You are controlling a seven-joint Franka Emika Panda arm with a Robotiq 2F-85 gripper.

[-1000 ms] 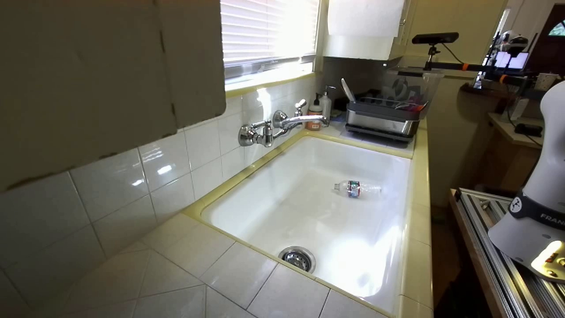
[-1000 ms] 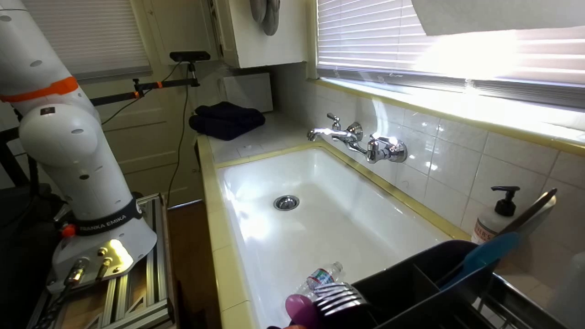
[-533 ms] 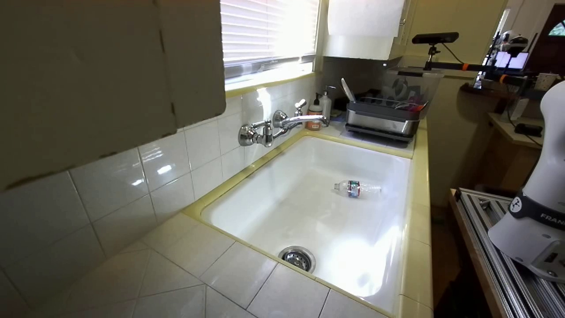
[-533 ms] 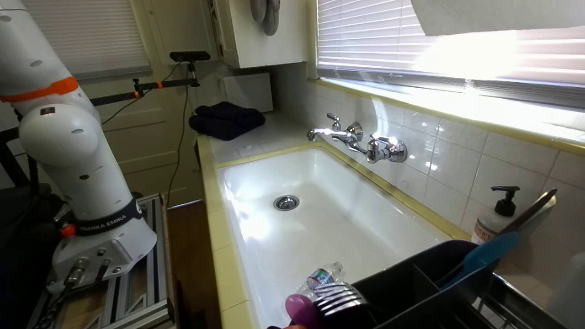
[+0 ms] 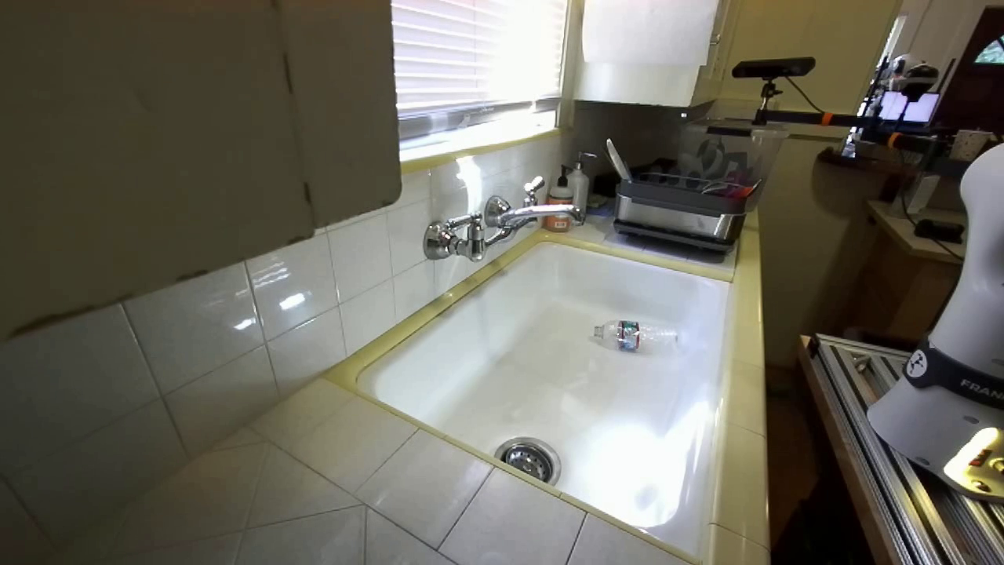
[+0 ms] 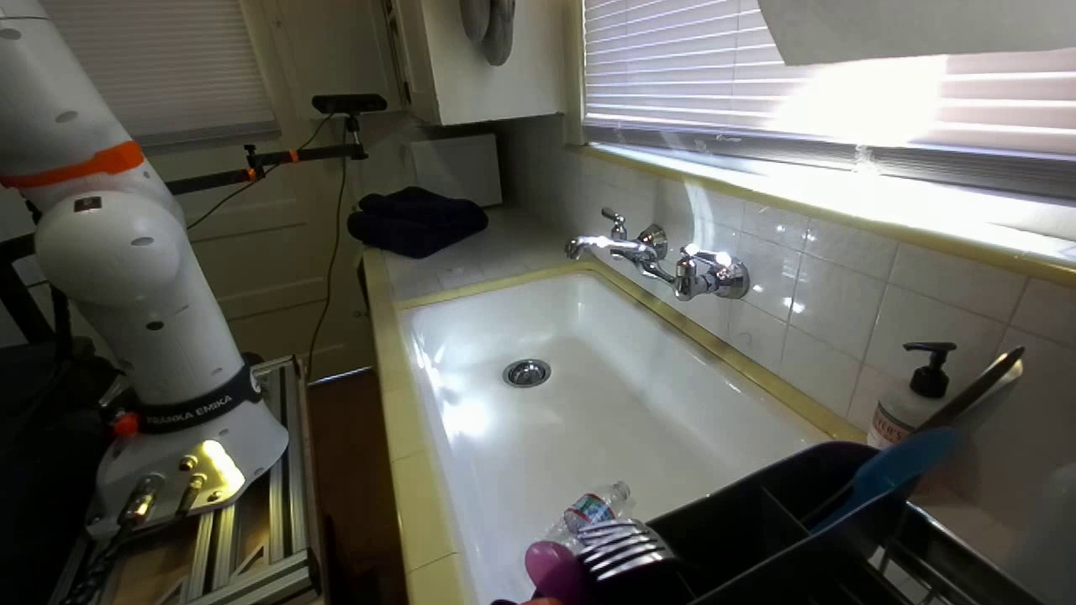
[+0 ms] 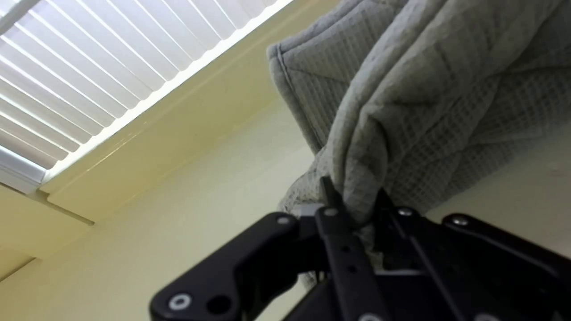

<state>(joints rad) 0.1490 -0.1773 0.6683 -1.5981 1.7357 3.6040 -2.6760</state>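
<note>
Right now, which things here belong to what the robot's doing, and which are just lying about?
In the job:
gray cloth, pinched between the jaws

Just lying or standing about, it seems:
clear plastic bottle, on its side in the sink
dark folded cloth, on the counter
orange-labelled pump bottle
dish rack

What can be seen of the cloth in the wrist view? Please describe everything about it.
The cloth is grey, with a small grid-like weave and a stitched hem; it looks like soft fabric. It is bunched in folds, its narrowed part pinched in the gripper, with some showing beside the grip. From there it spreads toward the picture's upper right and runs out of view. Whether it touches the pale surface behind cannot be told.
</note>
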